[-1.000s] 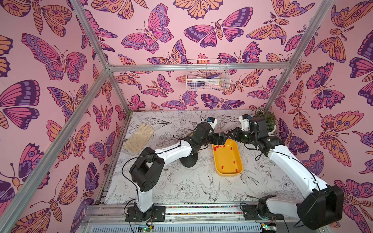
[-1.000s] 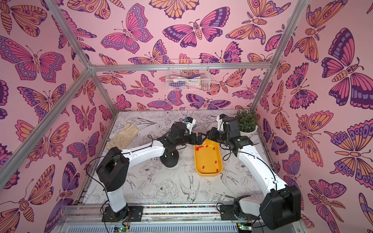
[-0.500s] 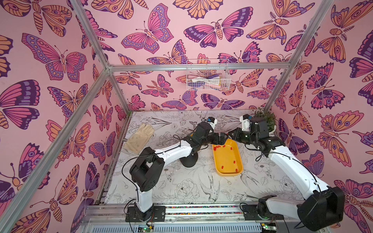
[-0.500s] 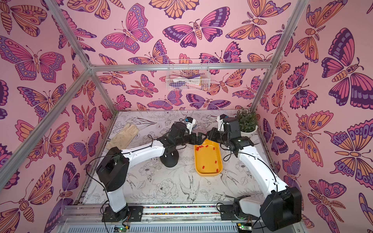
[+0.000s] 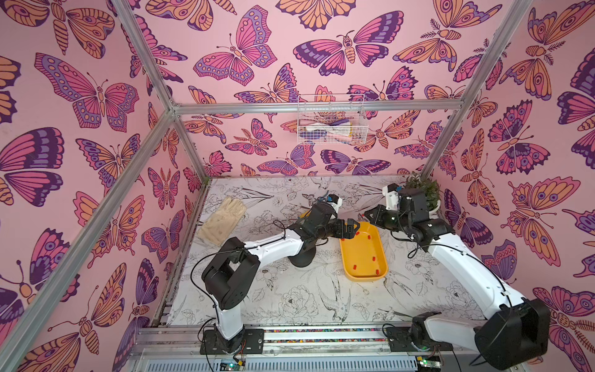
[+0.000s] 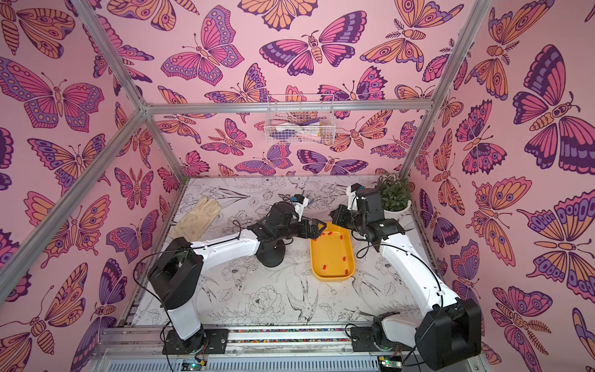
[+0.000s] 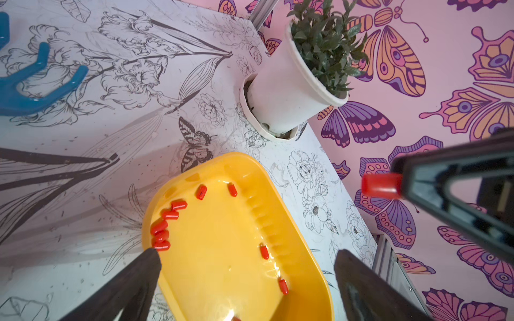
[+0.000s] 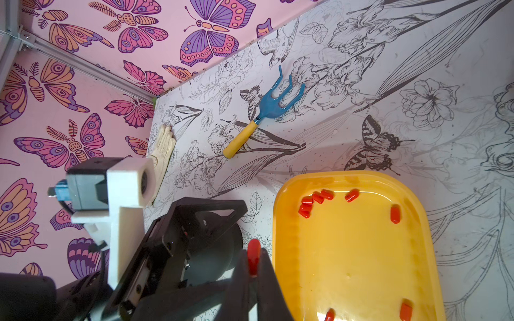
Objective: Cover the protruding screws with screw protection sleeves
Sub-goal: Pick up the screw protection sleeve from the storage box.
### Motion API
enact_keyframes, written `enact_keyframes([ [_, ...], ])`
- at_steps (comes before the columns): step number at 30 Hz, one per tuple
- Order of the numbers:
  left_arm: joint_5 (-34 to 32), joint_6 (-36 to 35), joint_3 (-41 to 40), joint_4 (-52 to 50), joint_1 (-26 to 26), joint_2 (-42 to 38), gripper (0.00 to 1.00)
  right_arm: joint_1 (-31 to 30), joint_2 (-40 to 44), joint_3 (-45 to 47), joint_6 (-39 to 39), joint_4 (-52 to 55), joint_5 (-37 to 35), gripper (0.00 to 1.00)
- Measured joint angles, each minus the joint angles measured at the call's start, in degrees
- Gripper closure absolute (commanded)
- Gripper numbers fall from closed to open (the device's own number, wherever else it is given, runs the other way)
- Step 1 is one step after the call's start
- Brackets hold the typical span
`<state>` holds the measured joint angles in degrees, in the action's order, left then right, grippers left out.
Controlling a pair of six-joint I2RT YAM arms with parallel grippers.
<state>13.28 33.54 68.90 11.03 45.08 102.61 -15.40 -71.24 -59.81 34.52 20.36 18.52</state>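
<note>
A red sleeve, a short, smooth, rubbery tube with a rounded end, is pinched between the closed fingers of the right gripper. It is held in the air over the far end of the yellow tray. Its long axis runs along the line of the fingers, and about half of it sticks out past their tips, pointing away from the wrist toward the left gripper. That gripper's dark, matte jaws stand wide apart with nothing between them, above the same end of the tray. In both top views the two grippers face each other, near but not touching. The tray is glossy plastic, oblong with rounded corners and a shallow wall. In it the loose sleeves lie on their sides at mixed angles, a bunch crowded against the wall at one far corner and the rest strung singly along the walls. Beside the tray sits the black dome; the left arm crosses over its top, so the screws cannot be seen. On the flower-printed table lie a blue hand rake with a yellow handle and a pale glove near the left wall. A white potted plant stands in the far right corner.
</note>
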Motion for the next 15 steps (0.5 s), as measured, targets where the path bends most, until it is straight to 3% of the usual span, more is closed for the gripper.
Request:
enact_keyframes([
  [9,-0.9,-1.1,-0.3,-6.7,-1.0,-8.7,0.0,0.0,0.0,0.0,-0.7,0.4,0.0,0.91],
  [15,-1.4,-2.6,-0.2,-16.0,-5.3,-14.0,0.0,-0.3,0.0,-0.3,-3.3,3.1,-0.4,0.9],
])
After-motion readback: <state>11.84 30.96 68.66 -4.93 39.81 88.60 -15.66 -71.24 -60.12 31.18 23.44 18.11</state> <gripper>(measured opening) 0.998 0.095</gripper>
